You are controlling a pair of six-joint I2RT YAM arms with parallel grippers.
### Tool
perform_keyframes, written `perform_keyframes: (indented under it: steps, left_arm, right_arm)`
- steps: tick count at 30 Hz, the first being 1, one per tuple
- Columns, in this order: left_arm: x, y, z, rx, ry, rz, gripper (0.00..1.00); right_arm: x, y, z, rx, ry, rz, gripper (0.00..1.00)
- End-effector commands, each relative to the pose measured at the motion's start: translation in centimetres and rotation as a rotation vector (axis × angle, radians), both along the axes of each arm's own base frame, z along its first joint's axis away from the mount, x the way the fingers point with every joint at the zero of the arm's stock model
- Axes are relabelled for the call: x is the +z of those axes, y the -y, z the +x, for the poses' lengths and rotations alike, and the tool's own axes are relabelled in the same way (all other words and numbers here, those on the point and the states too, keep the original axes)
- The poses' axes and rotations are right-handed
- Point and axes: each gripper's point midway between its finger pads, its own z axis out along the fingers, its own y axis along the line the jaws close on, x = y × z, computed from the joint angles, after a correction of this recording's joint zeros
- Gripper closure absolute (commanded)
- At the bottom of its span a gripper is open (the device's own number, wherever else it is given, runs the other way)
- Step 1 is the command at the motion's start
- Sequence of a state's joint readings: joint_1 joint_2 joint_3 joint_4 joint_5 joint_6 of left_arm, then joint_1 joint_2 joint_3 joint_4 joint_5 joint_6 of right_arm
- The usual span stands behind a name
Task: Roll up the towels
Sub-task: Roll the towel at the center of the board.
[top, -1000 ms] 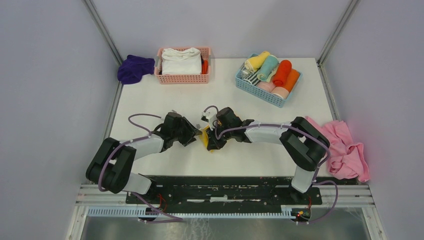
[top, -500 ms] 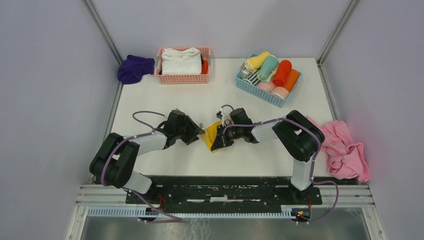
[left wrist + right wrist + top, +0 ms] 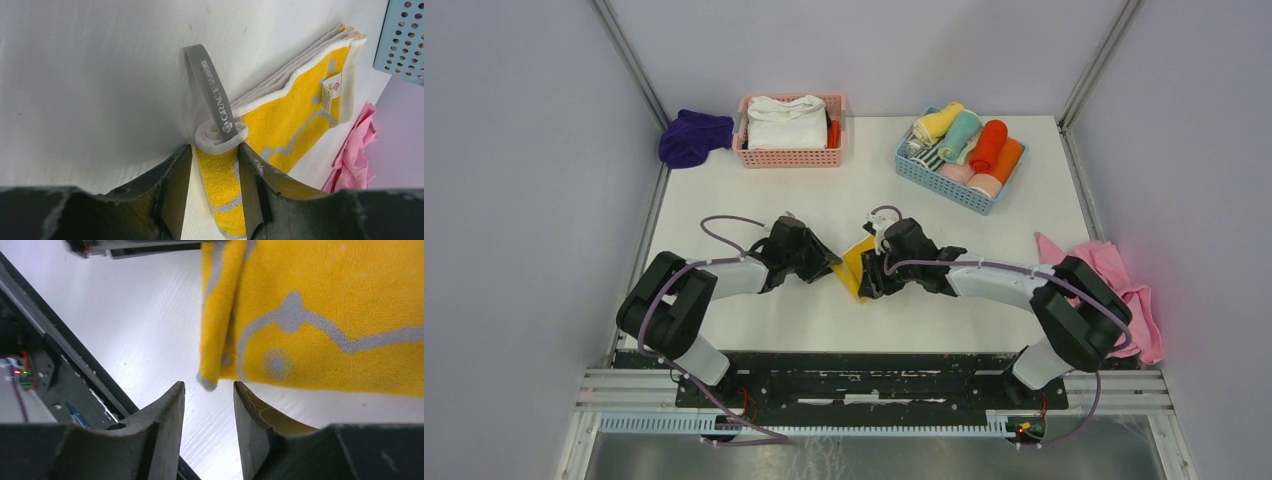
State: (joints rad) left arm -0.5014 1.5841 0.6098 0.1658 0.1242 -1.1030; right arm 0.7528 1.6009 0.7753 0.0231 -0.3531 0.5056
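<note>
Yellow towel [image 3: 295,110] mid-worktop [image 3: 754,200], toward the near edge: roll barely started (one tight curl at its end, rest folded flat). Left gripper [image 3: 215,167] clamps that curl; right gripper [image 3: 209,410] jaws apart, empty. Purple towel [image 3: 694,136] bunched at far-left corner, untouched.

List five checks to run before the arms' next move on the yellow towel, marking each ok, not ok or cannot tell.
1. Left gripper on the rolled end of the yellow towel: ok, pinched from both sides.
2. Right gripper clear of the towel: ok, open, nothing in it.
3. Roll complete: not ok, only one end is curled.
4. Grey loop tucked in: not ok, it sticks out.
5. Purple towel rolled: not ok, bunched beside the pink basket.
</note>
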Motion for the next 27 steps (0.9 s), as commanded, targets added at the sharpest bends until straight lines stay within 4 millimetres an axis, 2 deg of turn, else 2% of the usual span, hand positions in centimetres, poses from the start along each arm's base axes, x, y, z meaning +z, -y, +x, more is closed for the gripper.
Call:
perform_keyframes:
  steps: [1, 3, 6, 9, 14, 21, 27]
  left_arm:
    - [-7.2, -4.7, -6.2, 0.025, -0.256, 0.243, 0.52]
    - [-7.3, -4.7, -6.3, 0.032, -0.26, 0.243, 0.53]
    - [-7.4, -4.8, -6.4, 0.04, -0.264, 0.243, 0.54]
    - [-7.4, -5.0, -6.4, 0.044, -0.264, 0.248, 0.55]
    - [-7.6, -5.0, -6.6, 0.043, -0.27, 0.249, 0.55]
    - [-7.8, -5.2, -6.8, 0.042, -0.281, 0.254, 0.55]
    - [-7.9, -5.1, -6.9, 0.036, -0.284, 0.256, 0.55]
  right_arm:
    - [4.4, 1.6, 1.4, -0.014, 0.297, -0.225, 0.51]
    - [5.6, 1.0, 1.1, 0.014, 0.361, -0.243, 0.51]
    - [6.1, -0.3, 0.2, 0.098, 0.424, -0.279, 0.51]
    - [4.8, -1.5, -0.4, 0.161, 0.443, -0.339, 0.52]
    - [3.2, -2.9, -0.1, 0.192, 0.474, -0.409, 0.53]
    - [1.2, -2.6, 0.9, 0.186, 0.487, -0.509, 0.54]
    - [-0.8, -1.9, 0.8, 0.209, 0.465, -0.573, 0.54]
